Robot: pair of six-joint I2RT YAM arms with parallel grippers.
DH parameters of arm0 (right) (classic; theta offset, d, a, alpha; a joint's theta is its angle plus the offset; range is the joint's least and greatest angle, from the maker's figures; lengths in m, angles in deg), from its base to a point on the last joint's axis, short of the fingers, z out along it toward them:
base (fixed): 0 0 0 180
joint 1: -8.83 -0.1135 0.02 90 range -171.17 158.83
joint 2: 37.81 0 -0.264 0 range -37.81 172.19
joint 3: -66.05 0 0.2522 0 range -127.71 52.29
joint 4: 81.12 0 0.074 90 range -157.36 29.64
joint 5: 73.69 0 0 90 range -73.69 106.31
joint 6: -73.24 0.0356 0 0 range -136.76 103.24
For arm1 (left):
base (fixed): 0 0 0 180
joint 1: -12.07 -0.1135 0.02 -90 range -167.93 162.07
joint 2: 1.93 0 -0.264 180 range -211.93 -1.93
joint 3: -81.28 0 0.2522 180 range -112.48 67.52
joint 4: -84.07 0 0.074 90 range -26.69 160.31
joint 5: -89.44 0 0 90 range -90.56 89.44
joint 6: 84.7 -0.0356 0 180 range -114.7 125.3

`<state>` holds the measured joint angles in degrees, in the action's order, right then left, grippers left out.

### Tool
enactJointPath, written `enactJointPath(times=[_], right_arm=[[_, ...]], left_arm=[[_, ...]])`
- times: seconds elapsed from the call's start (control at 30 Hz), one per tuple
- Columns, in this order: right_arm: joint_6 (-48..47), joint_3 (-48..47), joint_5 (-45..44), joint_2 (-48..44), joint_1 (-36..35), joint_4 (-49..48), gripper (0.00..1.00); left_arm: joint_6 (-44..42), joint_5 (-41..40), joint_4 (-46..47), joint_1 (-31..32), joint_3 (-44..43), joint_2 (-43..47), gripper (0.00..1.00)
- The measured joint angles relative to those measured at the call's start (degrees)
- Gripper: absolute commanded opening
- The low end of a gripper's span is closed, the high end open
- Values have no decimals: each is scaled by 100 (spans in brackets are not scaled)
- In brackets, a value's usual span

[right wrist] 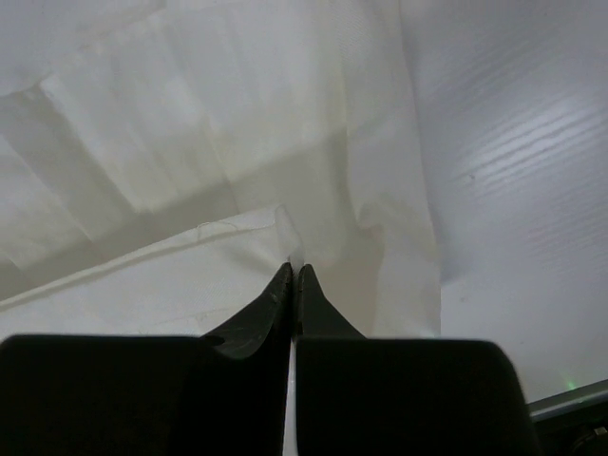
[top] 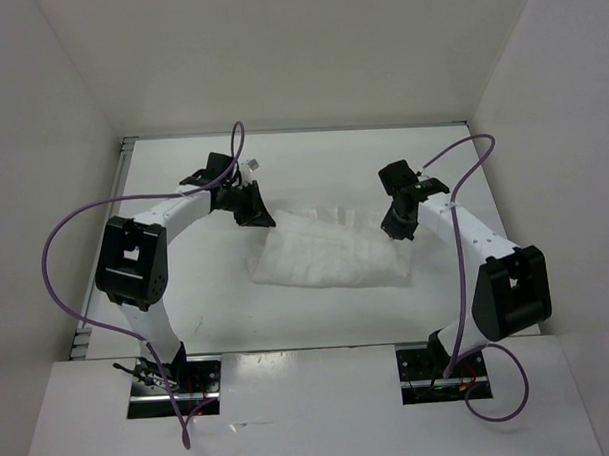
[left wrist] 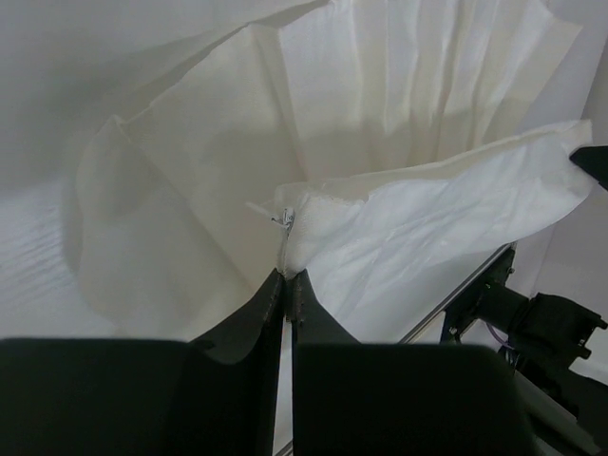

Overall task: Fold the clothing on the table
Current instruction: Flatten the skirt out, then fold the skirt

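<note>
A robot lab cell, as we read it.
We see a matte white table (top: 312,163) boxed in by plain white walls (top: 279,59). The left arm (top: 135,259) and right arm (top: 509,286) are bolted to metal mounts (top: 175,378) at its near edge, and purple cables (top: 46,259) loop loosely off them.
</note>
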<state>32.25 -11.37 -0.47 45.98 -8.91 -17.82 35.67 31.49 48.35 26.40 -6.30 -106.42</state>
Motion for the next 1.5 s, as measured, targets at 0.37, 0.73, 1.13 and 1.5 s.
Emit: enactJointPath(times=[0.37, 0.73, 1.13, 1.5], right_arm=[[-1320, -2387, 208, 811, 326, -387, 0], [-2409, -5097, 1047, 828, 678, -1910, 0], [-1950, -422, 2424, -302, 610, -1681, 0], [-772, 623, 2612, -2389, 249, 778, 0]], left_arm=[[-166, -114, -938, -463, -1801, -188, 6], [-481, 723, -1434, -951, -8194, -1353, 7], [-116, 402, 396, -793, 584, 258, 7], [116, 404, -245, -254, 1840, 1635, 7]])
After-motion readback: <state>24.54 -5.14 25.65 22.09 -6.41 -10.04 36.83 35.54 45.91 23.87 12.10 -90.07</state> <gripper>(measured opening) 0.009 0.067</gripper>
